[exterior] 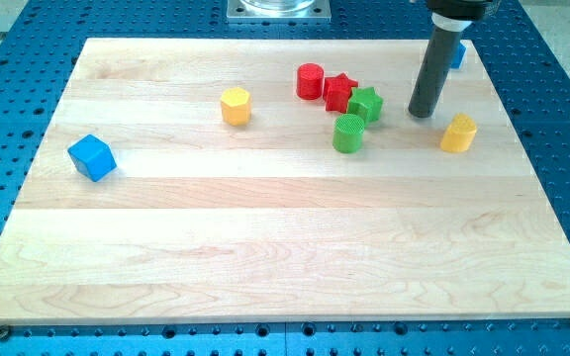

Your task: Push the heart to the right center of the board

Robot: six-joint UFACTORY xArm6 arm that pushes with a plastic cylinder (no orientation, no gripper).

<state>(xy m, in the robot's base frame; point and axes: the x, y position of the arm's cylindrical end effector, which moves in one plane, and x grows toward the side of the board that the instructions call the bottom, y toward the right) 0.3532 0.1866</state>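
The yellow heart (pixel 458 133) lies on the wooden board (pixel 285 247) at the view's upper right. My tip (pixel 422 114) rests on the board just left of and slightly above the heart, with a small gap between them. The green star (pixel 365 104) is to the left of the tip. The rod rises from the tip toward the view's top.
A red cylinder (pixel 310 81), a red star (pixel 340 93) and a green cylinder (pixel 348 133) cluster with the green star. A yellow hexagon (pixel 236 105) lies upper centre-left. A blue cube (pixel 92 157) lies at the left. A blue block (pixel 458 55) is partly hidden behind the rod.
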